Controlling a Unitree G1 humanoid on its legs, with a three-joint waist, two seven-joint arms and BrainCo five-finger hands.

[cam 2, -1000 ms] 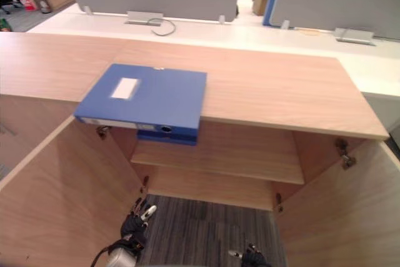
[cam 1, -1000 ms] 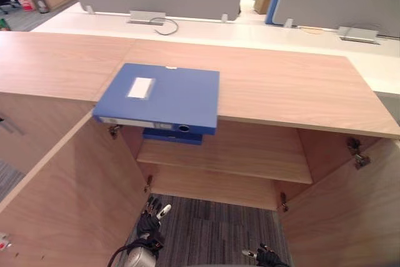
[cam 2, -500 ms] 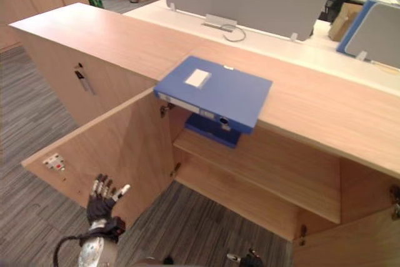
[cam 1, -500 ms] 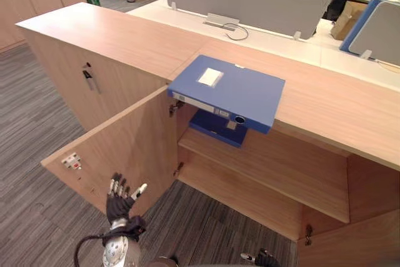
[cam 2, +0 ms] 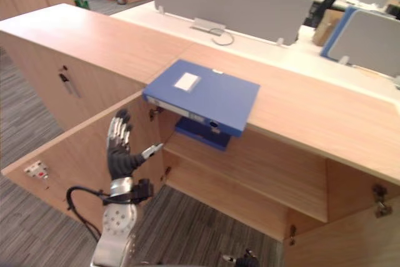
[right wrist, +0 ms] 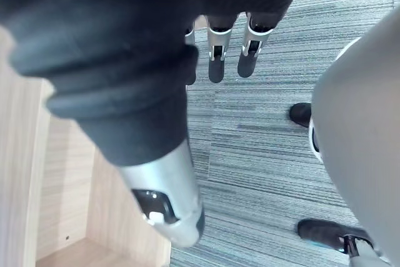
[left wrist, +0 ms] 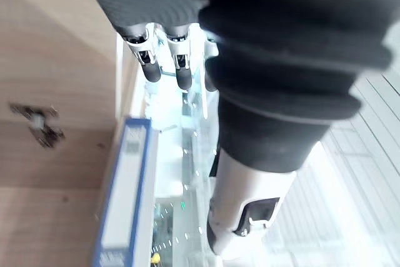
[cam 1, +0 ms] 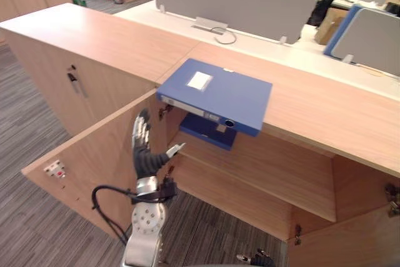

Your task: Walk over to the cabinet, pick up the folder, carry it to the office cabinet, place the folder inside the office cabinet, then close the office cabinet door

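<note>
Office cabinet: a long, low wooden unit. Both doors of the nearer bay stand open, the left door swung out toward the carpet floor and the right door at the lower right. One inner shelf is exposed.

Behind the cabinet runs a white bench fitted with grey partition screens.

Blue folder: lies flat on the cabinet top above the open bay. Its labelled spine faces forward and overhangs the front edge. Neither hand touches it. In the left wrist view its spine shows beyond the hand, apart from the fingers.

Second blue folder: lies flat on the inner shelf, directly beneath the overhanging one.

Left hand: held upright on a near-vertical forearm, in front of the inner face of the left door and below and to the left of the folder. The fingers are straight, pointing upward and slightly spread. The thumb juts out sideways toward the open bay. It holds nothing.

Right hand: low at the near edge of the eye view, over the carpet and well apart from the cabinet top. In its wrist view the fingers hang straight and side by side, pointing down at the carpet. It is empty.
</note>
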